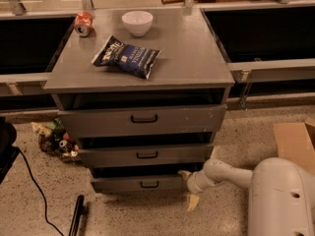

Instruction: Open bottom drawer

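The bottom drawer point(123, 185) is the lowest and narrowest grey front of the cabinet, with a small black bar handle point(149, 184) at its centre. It stands slightly out from the cabinet, with a dark gap above it. My gripper point(188, 187) is at the drawer's right end, low near the floor. Its pale fingers are spread apart, one point(184, 173) by the drawer's upper right corner and the other pointing down at the floor. The white arm point(231, 173) reaches in from the lower right.
The middle drawer point(113, 156) and the top drawer point(98, 121) sit above. On the cabinet top are a chip bag point(126, 56), a white bowl point(137, 22) and a red can point(83, 23). Litter point(56, 140) lies left, a cardboard box point(295, 141) right, a black cable point(34, 183) and a dark bar point(75, 215) on the floor.
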`<state>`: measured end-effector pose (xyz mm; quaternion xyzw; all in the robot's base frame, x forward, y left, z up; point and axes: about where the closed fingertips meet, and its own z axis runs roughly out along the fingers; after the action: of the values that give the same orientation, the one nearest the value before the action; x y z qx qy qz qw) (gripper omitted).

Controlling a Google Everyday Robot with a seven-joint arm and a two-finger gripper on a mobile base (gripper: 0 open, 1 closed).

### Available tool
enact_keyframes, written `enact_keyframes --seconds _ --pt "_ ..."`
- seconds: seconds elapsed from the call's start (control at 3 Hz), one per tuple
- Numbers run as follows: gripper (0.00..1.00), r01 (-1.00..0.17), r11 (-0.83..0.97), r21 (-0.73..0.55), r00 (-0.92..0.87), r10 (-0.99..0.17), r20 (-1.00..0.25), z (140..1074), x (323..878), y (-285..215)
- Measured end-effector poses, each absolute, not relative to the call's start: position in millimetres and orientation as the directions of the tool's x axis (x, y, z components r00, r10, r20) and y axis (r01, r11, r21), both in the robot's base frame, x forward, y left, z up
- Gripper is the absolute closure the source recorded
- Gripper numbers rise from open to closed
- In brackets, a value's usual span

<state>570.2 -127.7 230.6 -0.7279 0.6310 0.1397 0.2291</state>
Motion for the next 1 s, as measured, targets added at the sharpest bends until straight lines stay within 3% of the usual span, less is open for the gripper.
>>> enact_keyframes --seconds 1.0 --pt "0.0 -0.955 -0.197 -0.223 0.284 -0.828 -0.484 186.6 625.0 -84.1"
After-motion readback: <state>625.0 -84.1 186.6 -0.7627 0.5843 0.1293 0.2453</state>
